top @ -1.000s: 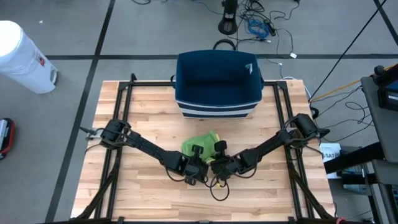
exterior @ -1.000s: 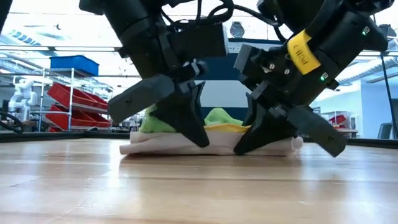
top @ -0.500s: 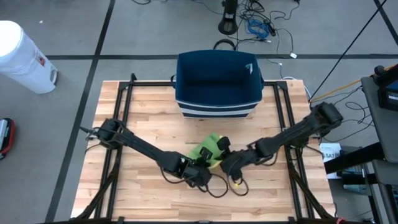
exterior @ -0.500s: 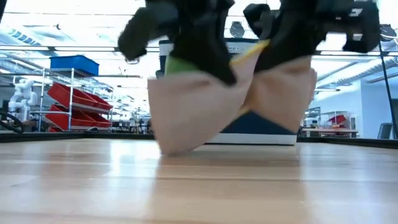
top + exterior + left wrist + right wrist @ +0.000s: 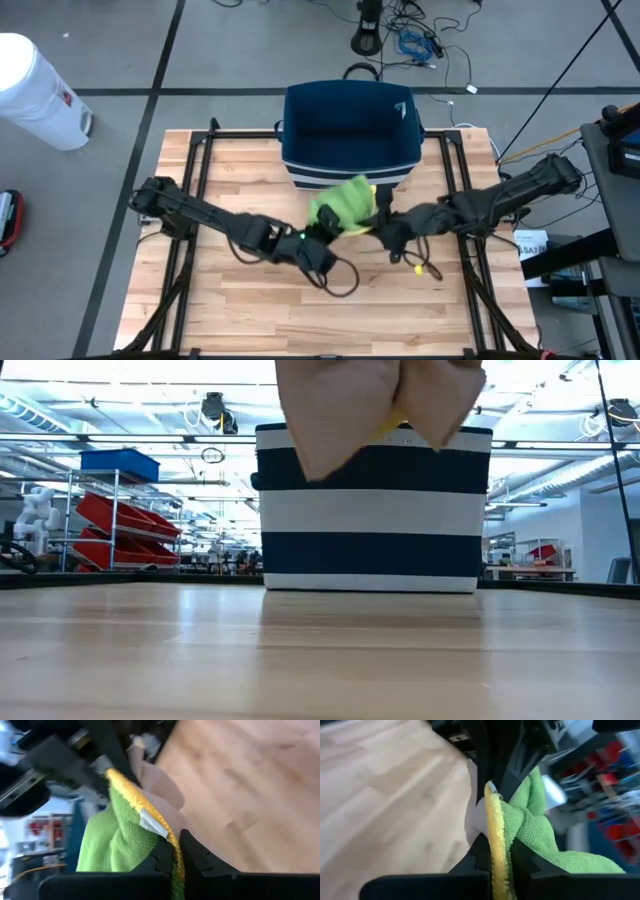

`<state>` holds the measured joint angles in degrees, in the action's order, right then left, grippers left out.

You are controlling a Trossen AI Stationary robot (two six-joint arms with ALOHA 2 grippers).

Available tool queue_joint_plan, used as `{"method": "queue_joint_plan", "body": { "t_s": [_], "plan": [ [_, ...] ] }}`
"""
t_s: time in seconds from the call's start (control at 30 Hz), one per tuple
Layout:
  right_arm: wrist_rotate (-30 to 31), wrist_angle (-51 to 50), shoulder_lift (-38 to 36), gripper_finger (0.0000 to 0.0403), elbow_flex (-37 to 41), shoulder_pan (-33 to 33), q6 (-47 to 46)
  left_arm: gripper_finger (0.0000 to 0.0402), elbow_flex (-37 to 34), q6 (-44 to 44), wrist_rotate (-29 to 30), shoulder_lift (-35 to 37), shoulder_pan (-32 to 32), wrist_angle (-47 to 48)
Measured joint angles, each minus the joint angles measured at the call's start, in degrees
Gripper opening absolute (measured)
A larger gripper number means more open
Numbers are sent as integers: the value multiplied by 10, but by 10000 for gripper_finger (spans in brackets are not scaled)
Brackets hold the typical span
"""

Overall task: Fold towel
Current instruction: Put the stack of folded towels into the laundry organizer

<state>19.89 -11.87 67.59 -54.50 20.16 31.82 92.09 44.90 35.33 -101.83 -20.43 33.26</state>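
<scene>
Towels (image 5: 345,201) hang in the air as one stack above the wooden surface (image 5: 240,300), just in front of the striped navy basket (image 5: 350,135). You see the left jaws (image 5: 176,851) pressed together on the stack's edge, pinching the green towel, a yellow towel (image 5: 129,796) and a beige towel (image 5: 345,405). The right jaws (image 5: 496,851) are also pressed together on the stack's other side. In the low view, the beige cloth hangs down clear of the surface.
</scene>
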Motion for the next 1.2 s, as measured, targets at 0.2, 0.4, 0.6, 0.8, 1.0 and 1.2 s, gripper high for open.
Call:
{"method": "queue_joint_plan", "body": {
  "t_s": [0.2, 0.4, 0.6, 0.8, 1.0, 1.2],
  "plan": [
    [22, -18, -25, 16, -47, -39, 103, 12, 39, 120, 66, 14, 35, 20],
    [31, -91, 9, 16, -154, -107, 192, 12, 87, 199, 95, 14, 83, 40],
    [23, -117, 33, 17, -226, -176, 252, 11, 142, 269, 110, 13, 123, 46],
    [16, -124, 39, 17, -255, -240, 287, 11, 166, 335, 101, 13, 185, 35],
    [-12, -128, 47, 17, -256, -305, 293, 11, 168, 367, 60, 12, 249, 29],
    [-64, -145, 68, 17, -257, -371, 294, 12, 168, 367, 13, 11, 292, 36]
  ]
}}
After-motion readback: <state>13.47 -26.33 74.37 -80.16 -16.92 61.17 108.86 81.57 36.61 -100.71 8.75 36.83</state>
